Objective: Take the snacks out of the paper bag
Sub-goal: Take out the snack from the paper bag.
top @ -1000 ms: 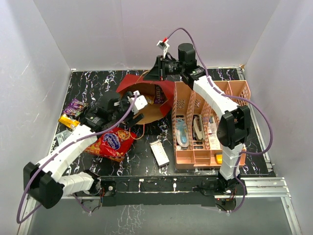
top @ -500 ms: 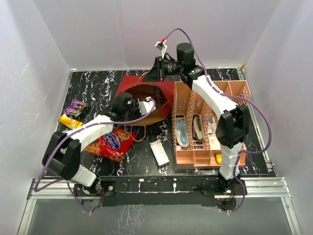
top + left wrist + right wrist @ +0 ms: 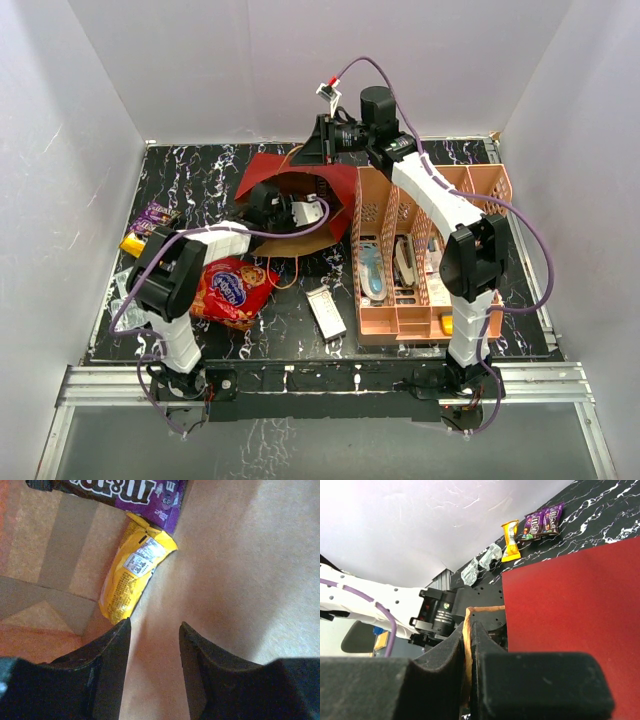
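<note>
Left gripper (image 3: 154, 625) deeper inside paper bag (image 3: 262, 175) than second ago — jaws parted, empty, yellow packet (image 3: 130, 575) and purple packet (image 3: 150, 492) just ahead. Right gripper (image 3: 468, 625) jaws clenched on handle (image 3: 482, 609). Red cookie bag (image 3: 232, 290) outside, beside paper bag.

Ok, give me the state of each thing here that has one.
paper bag: on its side, mouth open
right gripper: shut on cord handle
left gripper: inside the bag, open, holding nothing
yellow packet: in the bag, not gripped
purple packet: in the bag
red snack bag: out of the bag, lying flat
</note>
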Robot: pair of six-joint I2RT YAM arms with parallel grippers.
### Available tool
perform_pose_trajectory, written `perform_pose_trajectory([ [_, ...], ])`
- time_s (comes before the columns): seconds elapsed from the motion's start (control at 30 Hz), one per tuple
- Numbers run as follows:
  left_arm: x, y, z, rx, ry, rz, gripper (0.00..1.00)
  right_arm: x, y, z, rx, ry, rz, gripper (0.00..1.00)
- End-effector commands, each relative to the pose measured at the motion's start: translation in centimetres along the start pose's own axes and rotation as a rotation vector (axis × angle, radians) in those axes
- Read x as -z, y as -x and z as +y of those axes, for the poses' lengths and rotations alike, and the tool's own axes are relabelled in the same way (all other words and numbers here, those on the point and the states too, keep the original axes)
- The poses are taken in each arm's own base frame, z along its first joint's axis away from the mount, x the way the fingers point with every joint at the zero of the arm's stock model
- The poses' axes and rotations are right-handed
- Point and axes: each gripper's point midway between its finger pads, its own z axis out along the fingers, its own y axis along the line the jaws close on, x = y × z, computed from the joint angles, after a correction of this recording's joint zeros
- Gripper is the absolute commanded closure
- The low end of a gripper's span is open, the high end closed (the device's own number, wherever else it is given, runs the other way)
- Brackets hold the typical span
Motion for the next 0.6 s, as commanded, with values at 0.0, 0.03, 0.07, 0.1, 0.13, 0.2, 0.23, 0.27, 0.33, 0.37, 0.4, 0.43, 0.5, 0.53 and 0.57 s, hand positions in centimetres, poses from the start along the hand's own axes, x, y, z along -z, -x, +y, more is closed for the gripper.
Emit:
perform_pose_trajectory([
  [0.0,-1.2,1.6,3.0,-0.086,0.11,-0.077,0.57,0.0,2.2,1.8,0.048,0.033,-0.037,0.92],
  [0.03,-1.6,1.5,3.1,-0.094,0.124,-0.079,0.56,0.0,2.3,1.8,0.044,0.035,-0.038,0.92],
  [0.07,-1.9,1.4,3.4,-0.105,0.143,-0.083,0.53,0.0,2.3,1.7,0.041,0.035,-0.04,0.92],
  [0.1,-2.2,1.3,3.7,-0.117,0.166,-0.084,0.51,-0.1,2.3,1.7,0.036,0.039,-0.039,0.92],
  [0.13,-2.5,1.1,4.0,-0.127,0.188,-0.086,0.5,-0.1,2.4,1.7,0.036,0.04,-0.039,0.92],
  [0.2,-3.3,0.8,4.8,-0.135,0.204,-0.082,0.48,-0.1,2.5,1.8,0.036,0.041,-0.041,0.92],
  [0.23,-3.8,0.4,4.9,-0.134,0.193,-0.077,0.48,-0.2,2.5,1.8,0.035,0.041,-0.042,0.92],
  [0.27,-4.2,0.1,5.1,-0.133,0.193,-0.071,0.48,-0.2,2.6,1.7,0.032,0.041,-0.042,0.92],
  [0.33,-5.1,-0.5,5.5,-0.142,0.196,-0.066,0.47,-0.2,2.6,1.7,0.024,0.047,-0.039,0.92],
  [0.37,-5.4,-0.6,5.7,-0.147,0.195,-0.068,0.47,-0.3,2.6,1.8,0.023,0.05,-0.037,0.92],
  [0.4,-5.9,-0.9,5.9,-0.145,0.196,-0.072,0.46,-0.3,2.6,1.8,0.023,0.05,-0.037,0.92],
  [0.43,-6.4,-1.2,6.0,-0.147,0.198,-0.069,0.46,-0.3,2.6,1.8,0.023,0.049,-0.038,0.92],
  [0.5,-7.5,-1.6,6.3,-0.157,0.21,-0.069,0.46,-0.3,2.5,1.6,0.019,0.043,-0.039,0.92],
  [0.53,-8.0,-1.8,6.4,-0.161,0.213,-0.062,0.48,-0.4,2.4,1.5,0.013,0.042,-0.037,0.92],
  [0.57,-8.4,-2.0,6.6,-0.172,0.215,-0.055,0.49,-0.4,2.4,1.4,0.01,0.044,-0.035,0.92],
])
